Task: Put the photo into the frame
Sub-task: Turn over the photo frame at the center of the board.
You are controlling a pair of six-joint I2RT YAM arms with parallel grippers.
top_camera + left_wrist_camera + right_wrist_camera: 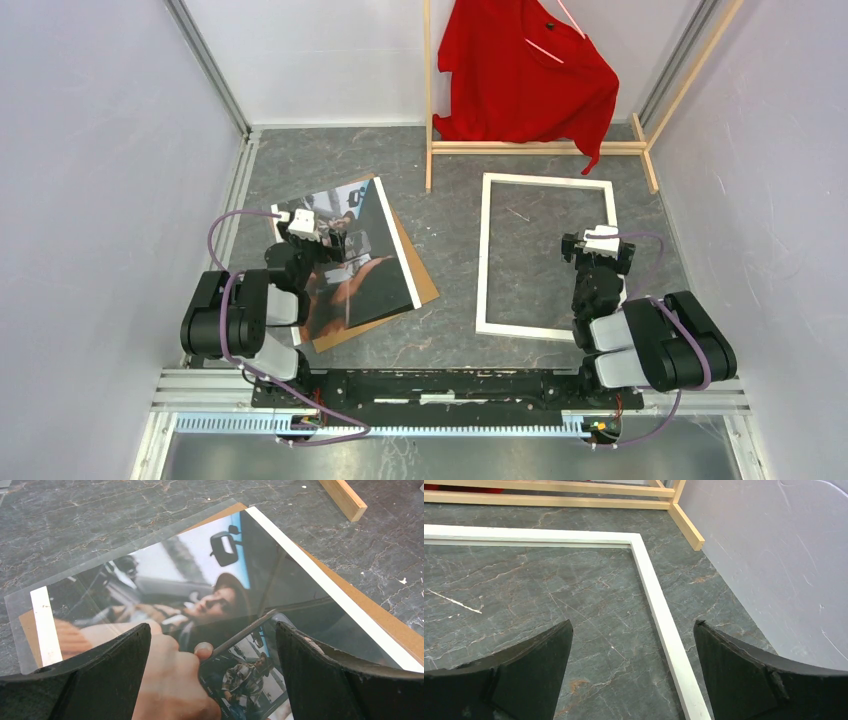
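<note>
A dark grey, marble-veined table [455,215] is boxed in by plain pale walls [90,150] on its left, right and far sides. Aluminium rails [210,65] run up the far corners. A light wooden clothes rack [428,100] stands at the back, with a red shirt [520,80] hanging on it.

Left arm [240,315], right arm [655,350]: bulky black joint housings, light grey link segments. Purple cable [240,213] runs along each arm to wrist. White block-shaped wrist module [300,222] sits atop each black gripper body. Left fingers [95,680], right fingers [519,675]: matte black, broad, curved inner edges, tapering tips, slightly scuffed rims.
</note>
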